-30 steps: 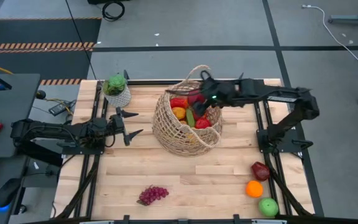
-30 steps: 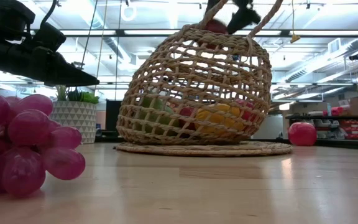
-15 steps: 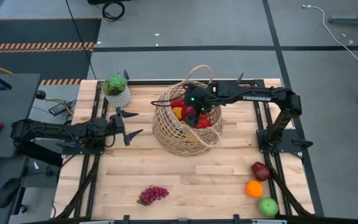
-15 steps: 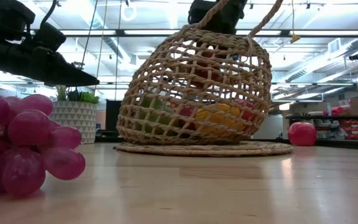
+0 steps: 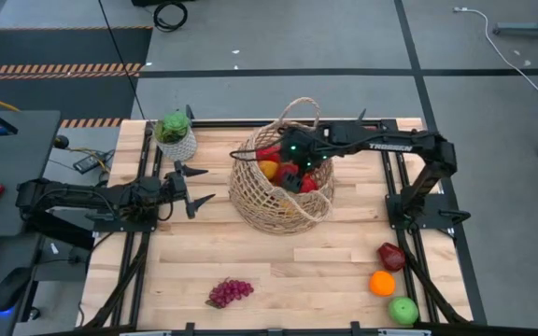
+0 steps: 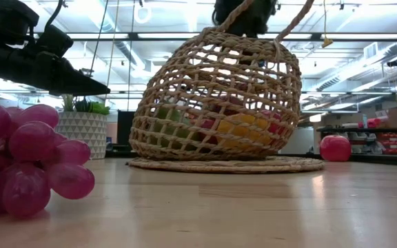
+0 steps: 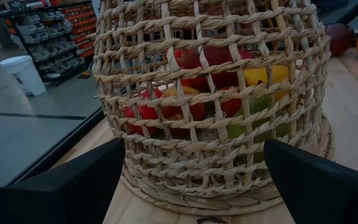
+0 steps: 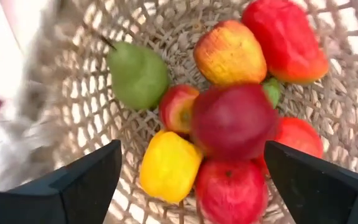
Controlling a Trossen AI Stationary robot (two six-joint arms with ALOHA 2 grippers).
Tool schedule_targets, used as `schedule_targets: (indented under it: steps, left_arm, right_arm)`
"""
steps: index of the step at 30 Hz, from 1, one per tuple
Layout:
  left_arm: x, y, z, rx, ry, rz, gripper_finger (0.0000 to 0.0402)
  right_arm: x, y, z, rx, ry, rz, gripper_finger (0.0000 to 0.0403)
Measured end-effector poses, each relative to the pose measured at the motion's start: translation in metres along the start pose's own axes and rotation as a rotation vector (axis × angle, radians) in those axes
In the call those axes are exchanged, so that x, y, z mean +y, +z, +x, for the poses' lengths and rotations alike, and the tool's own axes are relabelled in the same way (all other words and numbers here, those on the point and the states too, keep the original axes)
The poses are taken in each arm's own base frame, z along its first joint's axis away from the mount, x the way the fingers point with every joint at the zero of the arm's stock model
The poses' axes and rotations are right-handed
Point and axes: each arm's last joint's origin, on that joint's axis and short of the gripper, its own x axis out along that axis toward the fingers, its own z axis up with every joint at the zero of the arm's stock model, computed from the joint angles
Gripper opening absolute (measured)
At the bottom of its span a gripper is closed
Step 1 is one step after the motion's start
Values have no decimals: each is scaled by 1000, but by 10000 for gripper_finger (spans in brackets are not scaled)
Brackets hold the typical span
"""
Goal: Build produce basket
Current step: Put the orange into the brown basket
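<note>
The tan wicker basket [image 5: 278, 201] stands on its flat base at the table's middle, with several fruits in it. My right gripper [image 5: 293, 166] hangs over the basket's mouth, pointing steeply down, open. In the right wrist view a dark red apple [image 8: 232, 121] lies on top of a pear [image 8: 138, 74], a yellow pepper [image 8: 169, 165] and red apples, apart from both fingers. My left gripper [image 5: 204, 185] waits open at the table's left, level, facing the basket wall [image 7: 210, 99]. A purple grape bunch [image 5: 230, 292] lies on the table near the front edge.
A dark red apple [image 5: 391, 256], an orange [image 5: 382, 283] and a green apple [image 5: 403, 311] lie at the front right corner. A potted plant [image 5: 176, 135] stands at the far left. The basket's loop handle [image 5: 299, 110] rises beside my right gripper.
My right gripper has gone toward the table's front from the basket's rim to over its mouth, has sunk a little and has tipped to point more steeply down. The red apple it carried at the rim has left it and now lies on the fruit in the basket.
</note>
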Motion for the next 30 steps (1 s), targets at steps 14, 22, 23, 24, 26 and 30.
schedule_targets:
  steps: [14,22,23,24,26,30]
  left_arm:
    - [0,0,0,0,0,0,390]
    - [0,0,0,1,0,0,390]
    - [0,0,0,1,0,0,390]
    - [0,0,0,0,0,0,390]
    - [0,0,0,1,0,0,390]
    - [0,0,0,0,0,0,390]
  right_arm:
    - [-15,-44,-96,-109,-181,58,385]
    - [-10,-79,-119,-4,-221,143,372]
    - [-6,-84,-121,9,-219,152,371]
    - [-2,-89,-122,20,-215,158,369]
    - [7,-97,-124,44,-208,160,368]
    - [29,-113,-124,76,-182,155,367]
